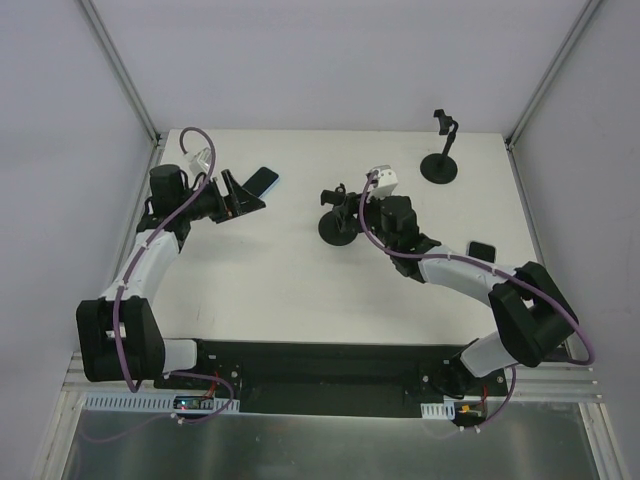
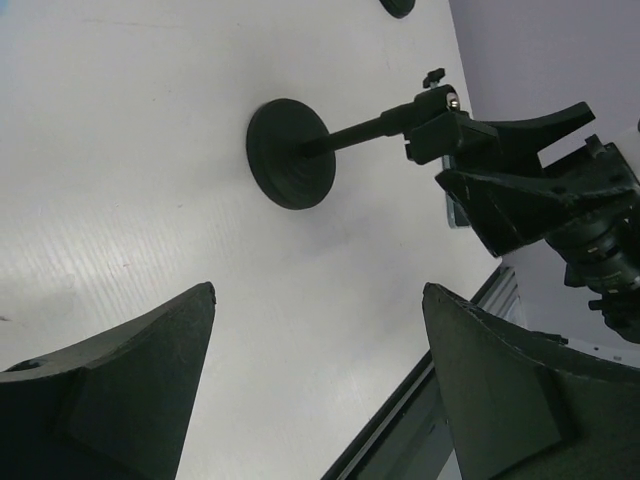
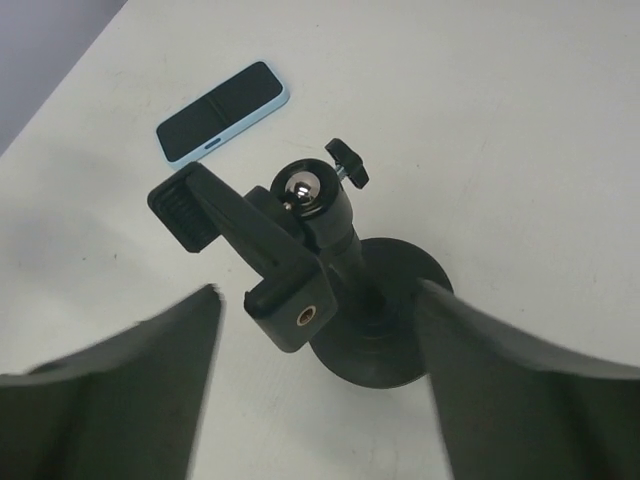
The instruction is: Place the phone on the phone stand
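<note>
The phone (image 1: 263,181), dark with a light-blue edge, lies flat on the white table at the back left, also in the right wrist view (image 3: 222,112). My left gripper (image 1: 243,192) is open just left of it, and its wrist view shows nothing between the fingers (image 2: 150,390). The black phone stand (image 1: 338,222) stands mid-table on a round base (image 3: 385,330) with its clamp (image 3: 250,240) tilted toward the phone. My right gripper (image 3: 318,290) is open, a blurred finger on each side of the stand's stem. The left wrist view shows the stand (image 2: 290,153) too.
A second black stand (image 1: 441,152) is at the back right of the table. A small dark flat object (image 1: 482,249) lies beside the right arm. Grey walls enclose the table on three sides, and a metal rail runs along the near edge.
</note>
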